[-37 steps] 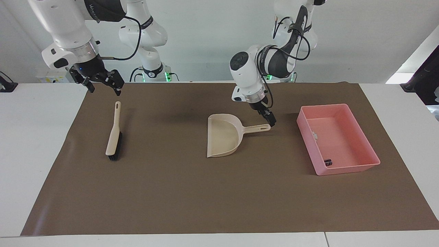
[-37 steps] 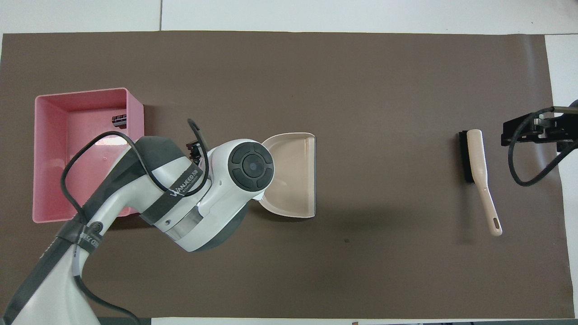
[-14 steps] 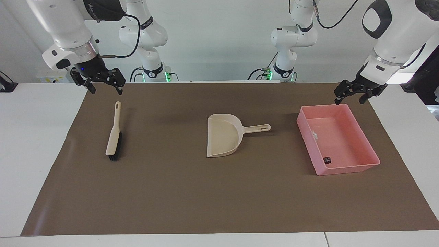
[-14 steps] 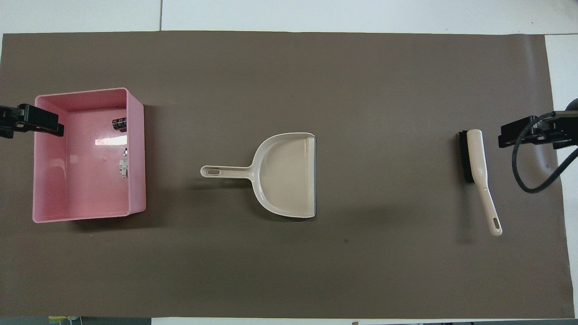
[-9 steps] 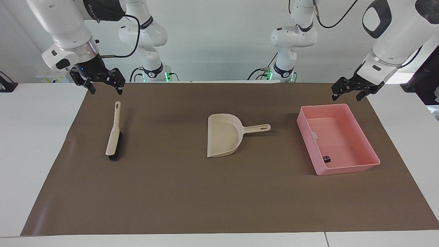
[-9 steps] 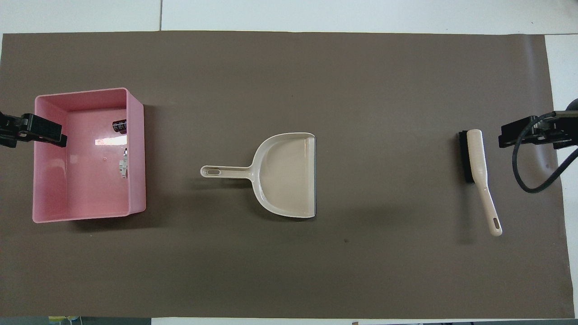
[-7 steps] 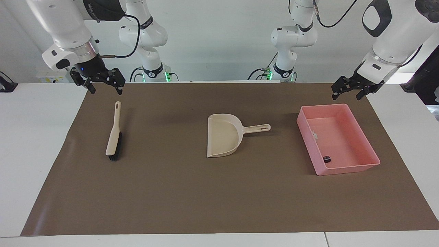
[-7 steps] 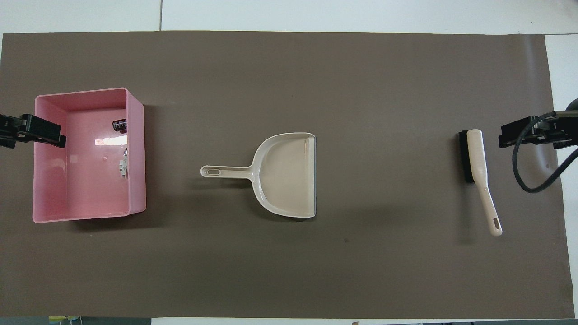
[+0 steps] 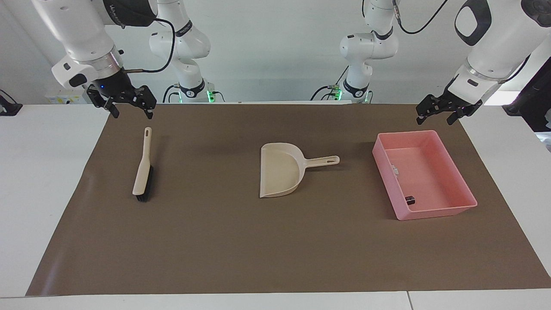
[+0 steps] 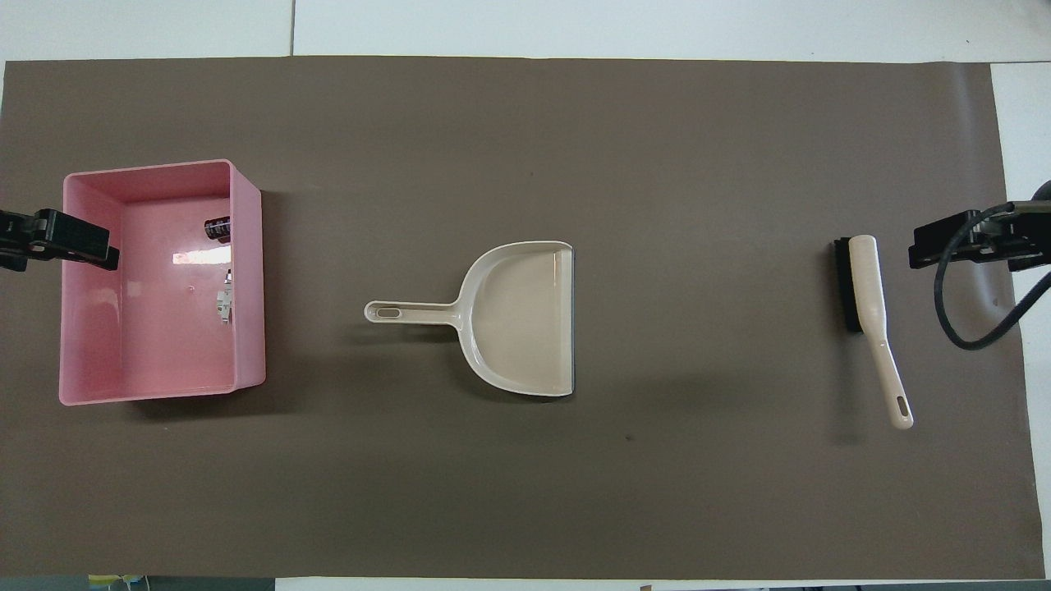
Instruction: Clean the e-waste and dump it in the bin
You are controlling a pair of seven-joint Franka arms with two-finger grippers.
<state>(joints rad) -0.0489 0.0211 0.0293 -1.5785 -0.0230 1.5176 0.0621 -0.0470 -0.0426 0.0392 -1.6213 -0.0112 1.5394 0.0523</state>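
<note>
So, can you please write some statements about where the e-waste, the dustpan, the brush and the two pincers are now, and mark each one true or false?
1. Both e-waste pieces lie in the bin. True.
2. The dustpan holds a piece. False: it is empty.
3. The left pincer grips the dustpan handle. False: it hangs open, empty, near the bin's edge.
4. The brush lies on the mat. True.
5. The right pincer holds the brush. False: it is open above the handle end.
</note>
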